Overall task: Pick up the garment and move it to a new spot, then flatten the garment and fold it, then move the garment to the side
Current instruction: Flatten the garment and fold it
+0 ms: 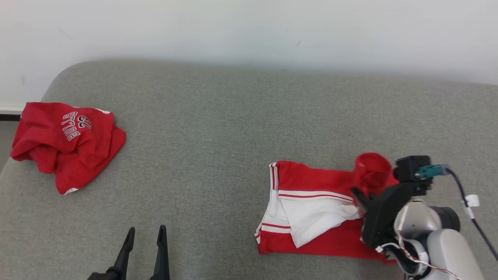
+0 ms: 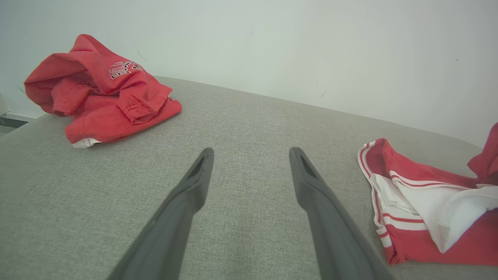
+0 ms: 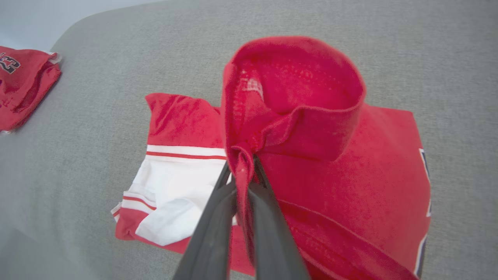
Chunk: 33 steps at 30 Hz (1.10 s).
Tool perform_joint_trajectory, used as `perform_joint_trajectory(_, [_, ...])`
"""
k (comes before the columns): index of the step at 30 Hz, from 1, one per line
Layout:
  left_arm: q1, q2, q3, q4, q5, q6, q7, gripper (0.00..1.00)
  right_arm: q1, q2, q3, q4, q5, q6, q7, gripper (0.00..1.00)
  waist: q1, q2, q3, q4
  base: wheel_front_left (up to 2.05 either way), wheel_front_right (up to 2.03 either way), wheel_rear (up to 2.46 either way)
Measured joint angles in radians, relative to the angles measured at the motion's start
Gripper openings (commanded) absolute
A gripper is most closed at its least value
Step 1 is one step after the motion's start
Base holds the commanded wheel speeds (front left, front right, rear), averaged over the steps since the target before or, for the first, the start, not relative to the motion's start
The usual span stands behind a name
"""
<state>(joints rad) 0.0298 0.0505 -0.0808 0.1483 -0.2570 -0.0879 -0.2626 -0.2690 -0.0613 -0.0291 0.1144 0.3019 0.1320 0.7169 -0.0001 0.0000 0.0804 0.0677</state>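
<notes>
Right tool (image 3: 242,166) clenches garment's (image 1: 311,181) lifted edge, lower right; left tool (image 1: 147,230) gapes, lower left; open tabletop (image 1: 202,132) between; jersey (image 1: 58,144) upper left.

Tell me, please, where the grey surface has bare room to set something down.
The wide middle of the grey surface is bare, between the crumpled red garment and the striped garment. Crowded: the right, where the right gripper pinches it.

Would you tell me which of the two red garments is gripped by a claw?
The red-and-white striped garment on the right: the right claw pinches its lifted red edge. The lettered garment lies crumpled at the far left, untouched.
</notes>
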Motion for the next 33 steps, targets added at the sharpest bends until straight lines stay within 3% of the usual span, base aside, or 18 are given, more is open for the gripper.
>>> perform_joint_trajectory(7, [0.011,0.0,-0.012,0.004,-0.012,0.0,0.0,1.0,-0.039,0.004,0.13,0.05,0.03,0.0,0.008,0.0,0.0,0.0,-0.01,0.026,0.0,0.0,0.0])
perform_joint_trajectory(22, [0.011,0.0,-0.043,0.015,-0.025,0.0,0.0,1.0,-0.197,0.011,0.258,0.379,0.082,0.0,-0.119,0.0,0.0,0.0001,-0.005,0.107,0.0,0.0,0.0])
perform_joint_trajectory(23, [0.012,0.0,-0.044,0.015,-0.025,0.0,0.0,1.0,-0.205,0.011,0.258,0.398,0.079,0.0,-0.138,0.1,0.0001,0.0,-0.006,0.11,0.0,0.0,0.0])
perform_joint_trajectory(24, [0.012,0.0,-0.045,0.016,-0.025,0.0,0.0,1.0,-0.21,0.01,0.258,0.413,0.087,0.0,-0.157,0.45,0.0,0.0,-0.007,0.112,0.0,0.0,0.0])
perform_joint_trajectory(25, [0.013,0.0,-0.045,0.016,-0.026,0.0,0.0,1.0,-0.215,0.01,0.26,0.425,0.096,0.0,-0.176,1.0,0.0,0.0,-0.009,0.114,0.0,0.0,0.0])
perform_joint_trajectory(29, [0.017,0.0,-0.042,0.016,-0.028,0.0,0.0,1.0,-0.236,0.011,0.269,0.454,0.121,0.0,-0.271,1.0,0.0,0.0,-0.013,0.111,0.0,0.0,0.0])
perform_joint_trajectory(33, [0.021,0.0,-0.036,0.011,-0.027,0.001,0.0,1.0,-0.249,0.012,0.266,0.407,0.251,0.0,-0.404,1.0,0.0,0.0,-0.015,0.096,0.0,0.0,0.0])
